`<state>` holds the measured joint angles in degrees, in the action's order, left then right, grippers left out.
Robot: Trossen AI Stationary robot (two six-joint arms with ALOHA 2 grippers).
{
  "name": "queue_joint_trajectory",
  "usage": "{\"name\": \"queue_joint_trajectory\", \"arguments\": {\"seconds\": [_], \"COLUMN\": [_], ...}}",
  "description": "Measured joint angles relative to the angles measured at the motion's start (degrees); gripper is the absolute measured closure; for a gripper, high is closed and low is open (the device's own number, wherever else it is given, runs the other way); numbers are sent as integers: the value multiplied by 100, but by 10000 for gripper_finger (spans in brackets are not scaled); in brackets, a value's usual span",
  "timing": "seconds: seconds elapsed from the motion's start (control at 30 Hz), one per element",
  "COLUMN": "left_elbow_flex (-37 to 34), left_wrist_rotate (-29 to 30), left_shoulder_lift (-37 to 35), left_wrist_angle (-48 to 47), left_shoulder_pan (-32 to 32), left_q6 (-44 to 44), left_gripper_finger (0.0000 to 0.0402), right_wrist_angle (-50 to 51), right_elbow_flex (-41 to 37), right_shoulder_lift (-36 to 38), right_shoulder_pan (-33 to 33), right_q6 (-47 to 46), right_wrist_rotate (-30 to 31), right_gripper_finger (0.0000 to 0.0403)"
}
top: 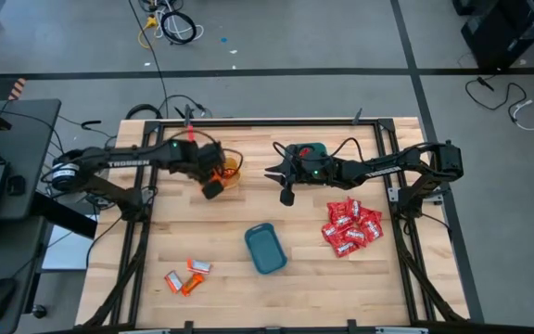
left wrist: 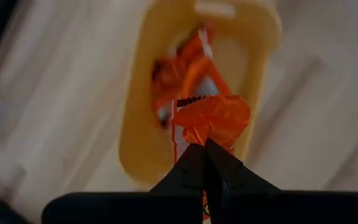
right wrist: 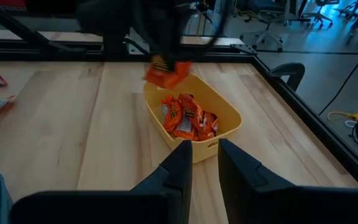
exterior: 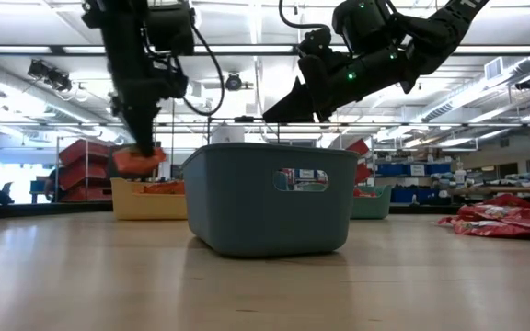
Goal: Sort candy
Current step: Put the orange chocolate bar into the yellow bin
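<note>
My left gripper [left wrist: 205, 146] is shut on an orange candy packet [left wrist: 215, 118] and hangs over the yellow bin [left wrist: 135, 143], which holds several orange packets [right wrist: 185, 117]. In the high view this gripper [top: 212, 188] stands at the bin's near-left side [top: 235, 169]. The low view shows the packet [exterior: 136, 162] just above the bin [exterior: 150, 200]. My right gripper [right wrist: 201, 163] waits open to the right of the yellow bin, fingers pointing toward it with nothing between them. A pile of red candy [top: 350, 227] lies on the table's right part. My left gripper pinches the orange packet by one crumpled end [left wrist: 199, 135] between its two fingertips. The fingers come steeply from above. The packet sticks out past the fingertips, lifted clear above the yellow bin.
A teal bin [top: 265, 249] stands mid-table toward the near edge. Another teal bin [top: 310, 150] sits at the far side beside my right arm. A few loose orange-and-white packets [top: 185, 276] lie near the left front corner. Bare wood lies between them.
</note>
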<state>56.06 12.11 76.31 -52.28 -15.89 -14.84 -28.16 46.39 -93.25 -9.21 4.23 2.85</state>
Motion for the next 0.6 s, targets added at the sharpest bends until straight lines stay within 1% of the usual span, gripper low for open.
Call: {"name": "queue_joint_trajectory", "arguments": {"seconds": [0.13,0.3,0.37,0.47,0.6], "left_elbow_flex": [8,8,8,8,8], "left_wrist_rotate": [-207,-299,-251,40,202], "left_shoulder_lift": [249,913,1189,1448,1533], "left_wrist_angle": [578,1142,1228,1276,1361], "left_shoulder_pan": [-174,-163,-168,-174,-174], "left_q6": [413,735,832,884,886], "left_gripper_finger": [401,401,401,401,396], "right_wrist_angle": [0,-2,0,26,44], "right_elbow_flex": [0,0,0,0,0], "right_shoulder_lift": [0,0,0,0,0], "right_shoulder_pan": [0,2,0,1,2], "right_q6": [1,2,2,2,2], "right_wrist_rotate": [-1,0,0,-2,-2], "right_gripper_finger": [338,340,339,339,339]}}
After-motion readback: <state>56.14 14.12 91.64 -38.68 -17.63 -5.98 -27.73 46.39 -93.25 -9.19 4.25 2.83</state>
